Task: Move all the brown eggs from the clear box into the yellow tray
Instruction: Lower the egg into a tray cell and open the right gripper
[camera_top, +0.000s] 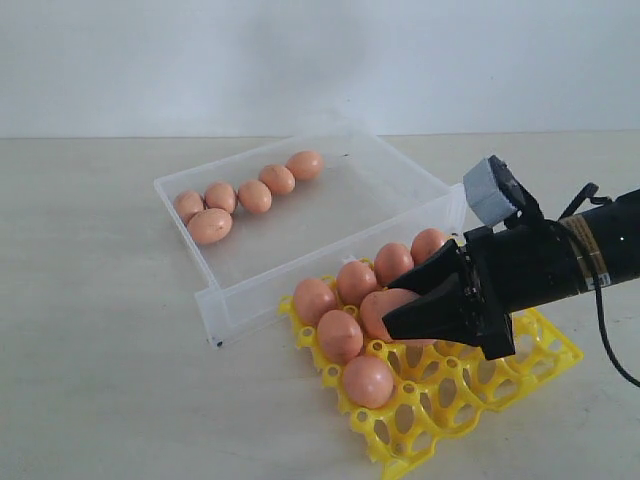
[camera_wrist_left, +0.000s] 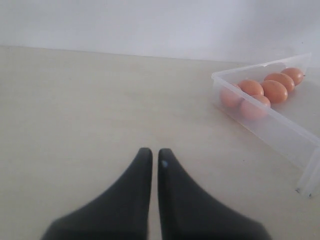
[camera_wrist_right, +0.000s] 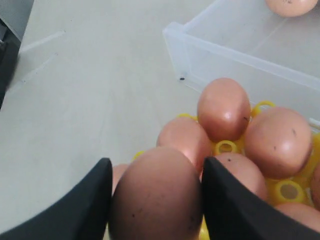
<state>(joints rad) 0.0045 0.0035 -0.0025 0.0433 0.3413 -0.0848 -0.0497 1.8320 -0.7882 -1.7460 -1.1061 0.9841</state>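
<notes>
My right gripper is shut on a brown egg and holds it just above the yellow tray, beside the eggs that sit in the cups. The wrist view shows this held egg squeezed between both black fingers of the right gripper. Several brown eggs fill the tray's cups on the side nearest the clear box. Several more eggs lie in a row in the box's far left corner. My left gripper is shut and empty over bare table, away from the box.
The yellow tray touches the front wall of the clear box. Cups on the tray's near right part hold nothing. The pale table top stretches out to the left of the box and the tray.
</notes>
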